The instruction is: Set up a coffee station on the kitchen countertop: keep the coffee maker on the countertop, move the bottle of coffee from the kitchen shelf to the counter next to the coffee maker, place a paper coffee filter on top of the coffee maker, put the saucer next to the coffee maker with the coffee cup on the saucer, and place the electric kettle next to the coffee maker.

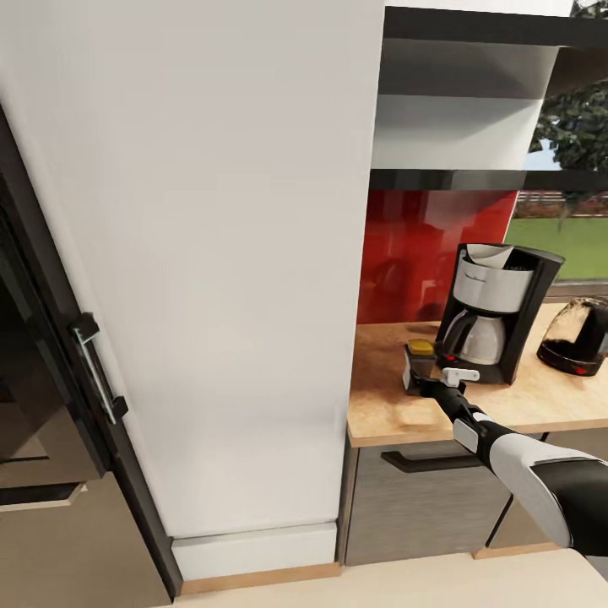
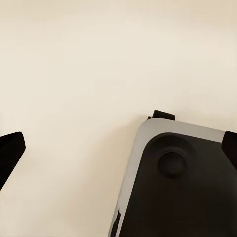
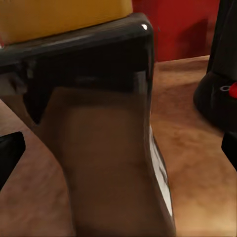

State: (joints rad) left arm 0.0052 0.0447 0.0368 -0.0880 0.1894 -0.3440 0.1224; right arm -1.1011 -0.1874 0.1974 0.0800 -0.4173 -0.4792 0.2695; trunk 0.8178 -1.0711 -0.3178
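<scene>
The bottle of coffee (image 1: 420, 347), dark with a yellow lid, stands on the wooden countertop (image 1: 397, 414) just left of the black and silver coffee maker (image 1: 498, 312). My right gripper (image 1: 415, 371) reaches in from the front and is open, with one finger on each side of the bottle. In the right wrist view the bottle (image 3: 98, 148) sits close between the spread fingertips (image 3: 10, 153), and the coffee maker's base (image 3: 217, 94) is beside it. A white filter-like piece (image 1: 488, 252) sits in the coffee maker's top. The electric kettle (image 1: 578, 336) stands to its right. My left gripper (image 2: 118, 148) is open over the floor.
A tall white cabinet (image 1: 211, 279) takes up the middle of the head view, with a dark oven front and handle (image 1: 97, 371) to its left. Shelves (image 1: 456, 127) and a red backsplash (image 1: 422, 245) rise above the counter. A drawer (image 1: 422, 498) lies below it.
</scene>
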